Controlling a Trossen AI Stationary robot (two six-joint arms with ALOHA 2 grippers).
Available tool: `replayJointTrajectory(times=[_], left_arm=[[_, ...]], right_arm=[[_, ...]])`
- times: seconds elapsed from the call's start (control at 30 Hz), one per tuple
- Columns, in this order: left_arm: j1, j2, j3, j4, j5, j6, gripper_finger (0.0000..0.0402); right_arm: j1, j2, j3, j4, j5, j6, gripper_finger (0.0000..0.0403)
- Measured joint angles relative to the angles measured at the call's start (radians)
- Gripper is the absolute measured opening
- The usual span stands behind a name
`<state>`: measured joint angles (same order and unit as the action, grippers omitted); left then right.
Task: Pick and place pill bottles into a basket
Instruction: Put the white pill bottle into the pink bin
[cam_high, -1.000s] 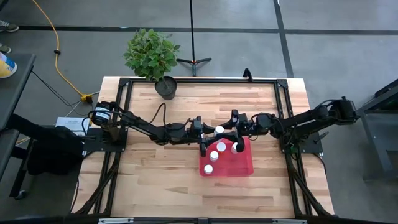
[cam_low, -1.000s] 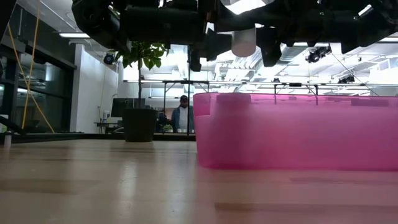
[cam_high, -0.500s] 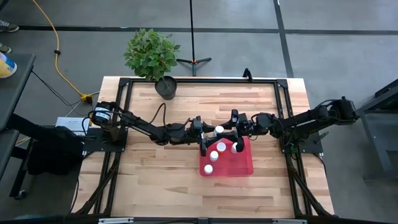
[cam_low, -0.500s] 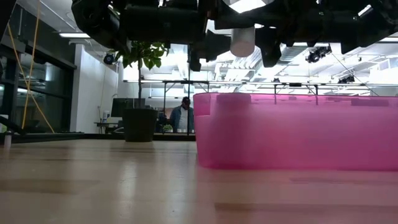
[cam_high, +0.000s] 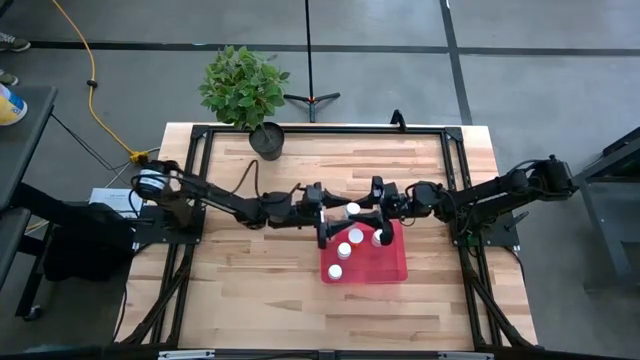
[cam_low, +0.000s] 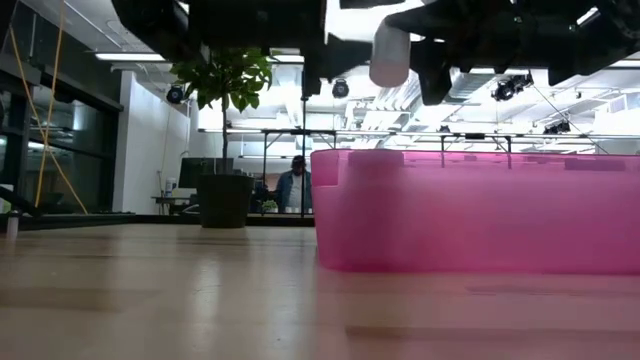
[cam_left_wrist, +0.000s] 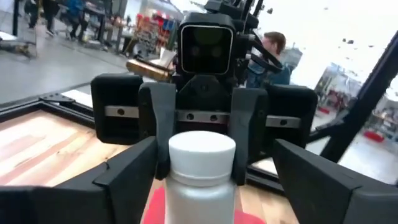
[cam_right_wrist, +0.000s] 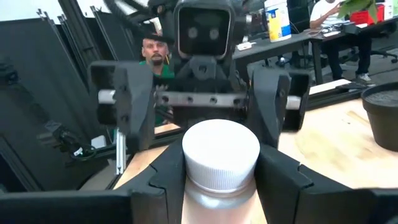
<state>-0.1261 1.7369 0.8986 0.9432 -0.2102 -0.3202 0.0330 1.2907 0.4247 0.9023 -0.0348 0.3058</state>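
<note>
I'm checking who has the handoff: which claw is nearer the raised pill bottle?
Right. The right claw grips the raised pill bottle from its right; the left claw sits open just beside it on its left.

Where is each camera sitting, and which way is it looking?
High: above the table, looking straight down; both arms show.
Low: at tabletop height, looking level past the red tray; arms overhead.
Left wrist: on the left arm, facing the right gripper shut on a pill bottle; own open fingers below.
Right wrist: on the right arm, facing the open left gripper; own fingers grip the bottle.
Shared: both wrist views show that bottle.
</note>
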Motion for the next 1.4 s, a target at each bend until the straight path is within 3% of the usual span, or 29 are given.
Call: replayJointTrajectory(times=[0.27, 0.53, 0.93, 1.1, 1.4], left_arm=[[-0.002, -0.244, 0.001, -0.424, 0.071, -0.002, 0.0285], [-0.01, -0.537, -0.032, -0.769, 0.017, 0.068, 0.0208], [-0.132, -1.07, -0.418, -0.864, -0.196, 0.11, 0.0074], [-0.113, -1.299, -0.586, -0.76, -0.207, 0.199, 0.0023], [-0.033, -1.62, -0.832, -0.764, -0.257, 0.236, 0.0038]], right_arm=[[-0.001, -0.001, -0.001, -0.008, 0.012, 0.0, 0.0144], [-0.001, -0.001, -0.001, -0.008, 0.007, 0.0, 0.0144], [-0.001, -0.002, -0.001, -0.008, 0.001, 0.004, 0.0144], [-0.001, -0.002, -0.001, -0.008, 0.0, 0.001, 0.0144], [-0.001, -0.002, -0.001, -0.015, -0.001, 0.0, 0.0144]])
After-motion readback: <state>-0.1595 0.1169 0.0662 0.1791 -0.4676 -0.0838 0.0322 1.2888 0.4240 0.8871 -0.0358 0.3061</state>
